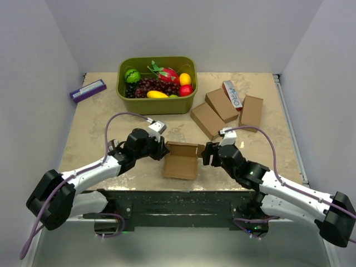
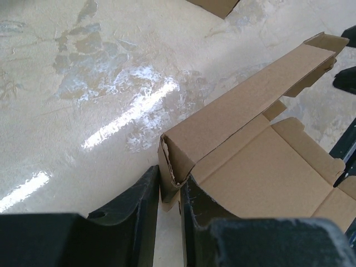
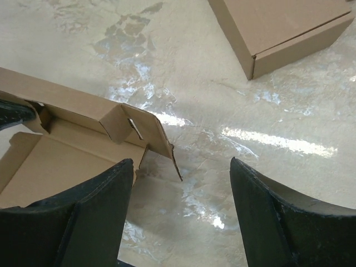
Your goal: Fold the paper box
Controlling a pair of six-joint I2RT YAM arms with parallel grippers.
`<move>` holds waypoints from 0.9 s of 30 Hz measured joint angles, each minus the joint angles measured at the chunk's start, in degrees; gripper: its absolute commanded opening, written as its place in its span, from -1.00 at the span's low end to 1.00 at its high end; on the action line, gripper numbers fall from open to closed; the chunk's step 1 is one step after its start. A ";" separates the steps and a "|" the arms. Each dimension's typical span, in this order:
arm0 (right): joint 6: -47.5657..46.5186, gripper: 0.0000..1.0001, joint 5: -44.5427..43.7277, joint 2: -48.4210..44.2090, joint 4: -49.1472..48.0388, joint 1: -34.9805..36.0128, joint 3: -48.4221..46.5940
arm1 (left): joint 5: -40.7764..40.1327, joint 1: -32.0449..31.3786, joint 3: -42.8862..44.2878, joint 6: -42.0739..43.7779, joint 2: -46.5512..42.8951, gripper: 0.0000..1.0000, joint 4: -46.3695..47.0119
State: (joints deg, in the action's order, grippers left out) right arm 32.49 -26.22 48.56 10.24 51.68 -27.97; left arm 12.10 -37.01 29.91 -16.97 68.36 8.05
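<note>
Paper box (image 1: 181,161), partly folded with its top open, sits on the table (image 1: 94,130) at the middle of the near edge.
The left gripper (image 2: 169,181) pinches the box's left end wall at the corner. The right gripper (image 3: 179,162) has its fingers spread by the right end flap, gripping nothing. Closed brown cartons (image 1: 222,104) lie toward the far right corner.

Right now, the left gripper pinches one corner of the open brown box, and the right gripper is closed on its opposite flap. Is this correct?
Not quite. The right gripper is open: the right wrist view shows its fingers wide apart, closed on nothing. The left gripper does pinch a corner of the paper box.
</note>
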 measured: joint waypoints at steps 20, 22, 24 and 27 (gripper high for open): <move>-2.60 -1.00 7.67 5.05 -9.03 0.48 2.29 | 0.24 0.37 0.57 -1.57 1.05 -1.00 1.77; -2.05 -1.00 6.80 5.97 -9.25 1.40 2.29 | -1.14 0.17 1.18 -2.10 2.19 -1.00 2.01; -1.33 -1.00 5.27 7.37 -9.51 2.84 2.27 | -2.95 -0.57 1.79 -2.40 3.34 -1.00 1.97; -0.07 -1.00 1.97 10.21 -9.49 5.57 1.70 | -6.12 -2.54 2.73 -2.56 5.40 -1.00 1.60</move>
State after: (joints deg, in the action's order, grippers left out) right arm 32.42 -24.25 58.76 0.75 57.25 -26.26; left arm 5.98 -39.55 32.64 -19.53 73.76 9.65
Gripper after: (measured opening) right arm 0.022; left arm 0.242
